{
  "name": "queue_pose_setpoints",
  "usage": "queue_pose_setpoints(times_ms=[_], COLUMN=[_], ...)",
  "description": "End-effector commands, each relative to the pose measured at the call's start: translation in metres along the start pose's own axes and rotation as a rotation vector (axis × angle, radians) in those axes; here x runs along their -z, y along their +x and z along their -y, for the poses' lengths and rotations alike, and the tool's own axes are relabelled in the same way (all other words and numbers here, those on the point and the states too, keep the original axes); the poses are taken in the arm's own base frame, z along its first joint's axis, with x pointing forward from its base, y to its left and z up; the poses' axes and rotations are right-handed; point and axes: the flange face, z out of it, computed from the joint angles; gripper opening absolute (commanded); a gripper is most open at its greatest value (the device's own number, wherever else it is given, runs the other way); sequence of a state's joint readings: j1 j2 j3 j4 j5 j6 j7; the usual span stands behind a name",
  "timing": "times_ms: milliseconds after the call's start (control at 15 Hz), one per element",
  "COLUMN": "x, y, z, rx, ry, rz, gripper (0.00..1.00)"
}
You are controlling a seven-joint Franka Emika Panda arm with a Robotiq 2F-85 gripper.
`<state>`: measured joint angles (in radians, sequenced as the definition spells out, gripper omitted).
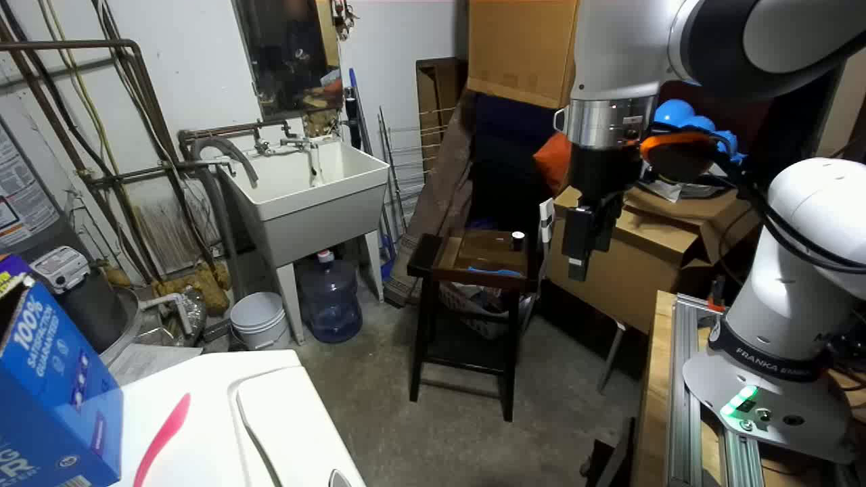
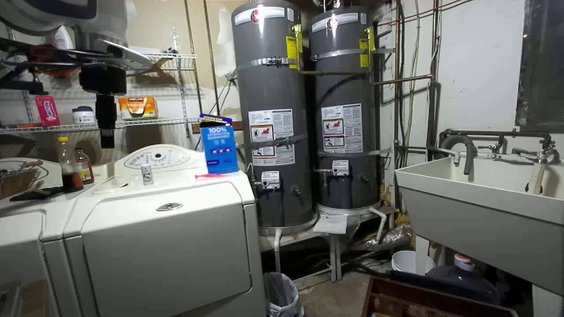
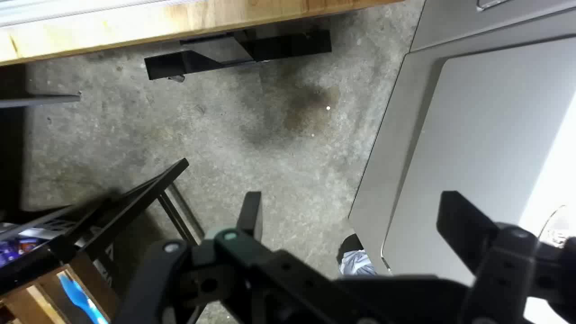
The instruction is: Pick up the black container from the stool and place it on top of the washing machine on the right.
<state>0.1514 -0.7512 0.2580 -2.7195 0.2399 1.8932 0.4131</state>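
The black container (image 1: 517, 242), small with a white top, stands at the back right of the stool's seat in an exterior view. It is out of view in the wrist view. The dark wooden stool (image 1: 484, 249) has a glossy brown square seat. Parts of it show in an exterior view (image 2: 373, 294) and the wrist view (image 3: 87, 258). The white washing machine (image 1: 291, 412) with a pink-red streak also shows in an exterior view (image 2: 172, 198) and the wrist view (image 3: 477, 130). My gripper (image 1: 587, 264) is open and empty (image 3: 353, 198), above the floor, apart from the stool and machine.
A blue box (image 2: 219, 149) and a small white can (image 2: 147, 175) stand on the washing machine. A blue item (image 1: 494, 272) lies on the stool. A white sink (image 1: 325, 196) and cardboard boxes (image 1: 616, 264) stand nearby. A wooden table edge (image 3: 103, 33) borders the floor.
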Motion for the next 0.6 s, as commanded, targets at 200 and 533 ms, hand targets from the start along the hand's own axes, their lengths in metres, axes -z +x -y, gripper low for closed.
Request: queue_pose_setpoints(times_ms=[200,533], x=[0.000,0.012], y=[0.000,0.021], z=[0.000,-0.031], rx=[0.000,-0.083], ry=[0.000,0.014], rz=[0.001,-0.076], gripper=[1.00,1.00])
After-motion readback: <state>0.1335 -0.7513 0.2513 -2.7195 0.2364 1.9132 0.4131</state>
